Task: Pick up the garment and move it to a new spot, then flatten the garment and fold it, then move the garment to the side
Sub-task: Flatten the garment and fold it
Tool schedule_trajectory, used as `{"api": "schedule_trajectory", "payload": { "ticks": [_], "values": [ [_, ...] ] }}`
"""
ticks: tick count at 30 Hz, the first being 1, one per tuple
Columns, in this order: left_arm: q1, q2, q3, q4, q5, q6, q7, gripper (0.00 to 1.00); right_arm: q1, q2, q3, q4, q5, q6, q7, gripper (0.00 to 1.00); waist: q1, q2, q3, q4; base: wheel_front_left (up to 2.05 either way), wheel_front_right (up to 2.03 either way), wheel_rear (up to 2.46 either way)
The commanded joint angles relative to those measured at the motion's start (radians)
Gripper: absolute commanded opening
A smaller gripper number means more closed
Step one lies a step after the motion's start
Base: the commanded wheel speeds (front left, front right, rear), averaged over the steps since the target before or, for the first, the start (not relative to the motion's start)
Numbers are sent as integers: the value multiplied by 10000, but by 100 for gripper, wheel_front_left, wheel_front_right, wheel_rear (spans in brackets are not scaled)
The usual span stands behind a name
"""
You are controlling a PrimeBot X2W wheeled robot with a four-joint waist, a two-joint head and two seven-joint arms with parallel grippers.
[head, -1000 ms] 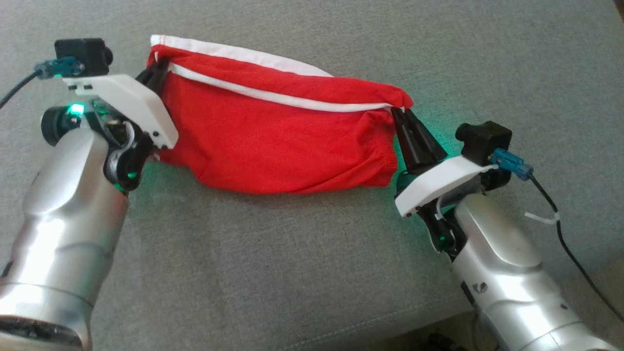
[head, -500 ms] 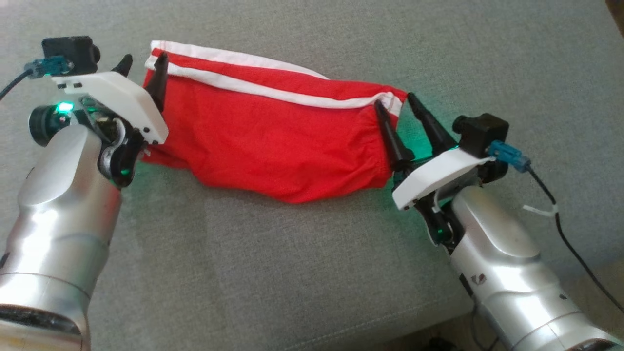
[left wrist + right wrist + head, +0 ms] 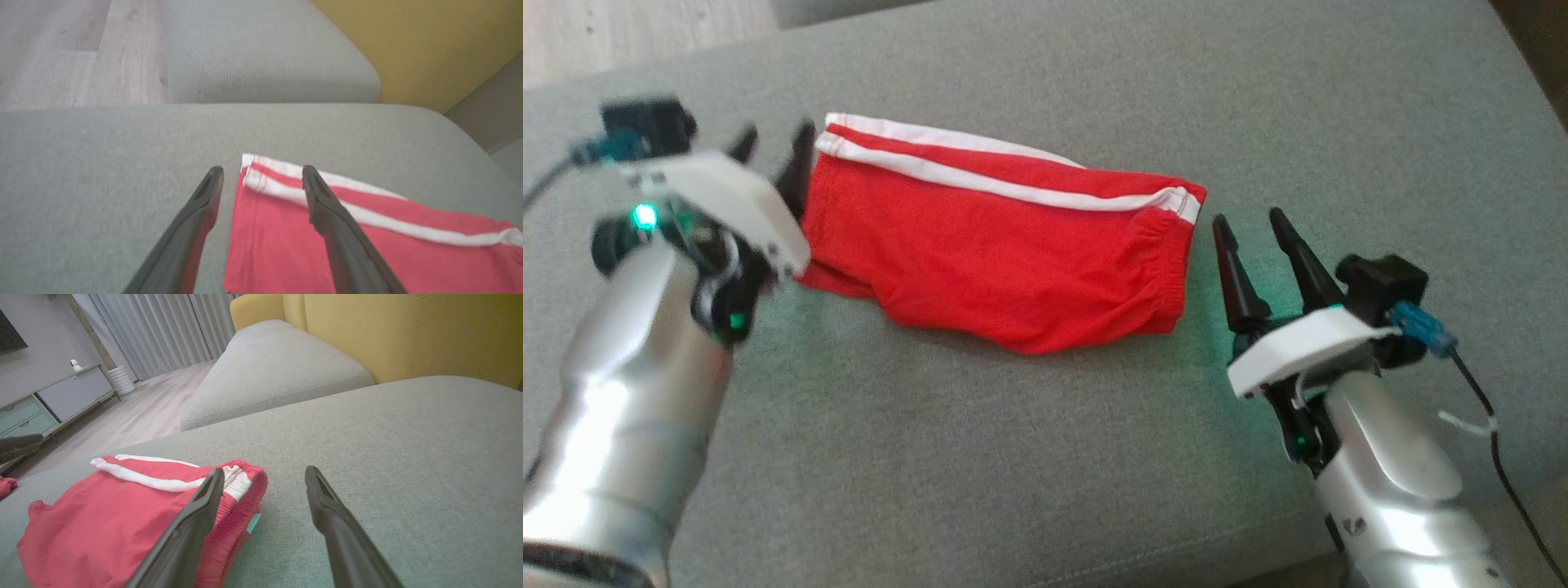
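change: your left gripper (image 3: 774, 135), upper left, and right gripper (image 3: 1248, 219), centre right, now gape wide, holding nothing | red shorts (image 3: 1005, 253) lie folded, released | next, likely: shift them aside

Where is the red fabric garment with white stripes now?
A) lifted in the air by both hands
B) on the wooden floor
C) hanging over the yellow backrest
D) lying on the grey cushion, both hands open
D: the red garment with white stripes lies on the grey fabric cushion, and the left hand and right hand show spread fingers.
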Motion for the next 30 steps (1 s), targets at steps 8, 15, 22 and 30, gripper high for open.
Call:
{"api": "schedule_trajectory", "payload": {
  "ticks": [8,15,22,30],
  "values": [
    [1112,654,-158,-459,-463,-42,499,100,932,45,-526,-1321,-660,65,-52,100,1,0,-264,-53,0,0,0],
    [1609,527,-178,-444,-450,233,124,100,1483,45,-665,-2205,-787,65,202,100,1,0,-53,-161,0,0,0],
    [1954,250,-383,-298,-325,542,-49,100,1891,45,-817,-2969,-824,65,478,100,1,0,111,-201,0,0,0],
    [2078,111,-558,-222,-275,625,-32,39,2071,45,-991,-3409,-885,65,621,100,1,0,162,-168,0,0,0]
  ]
}}
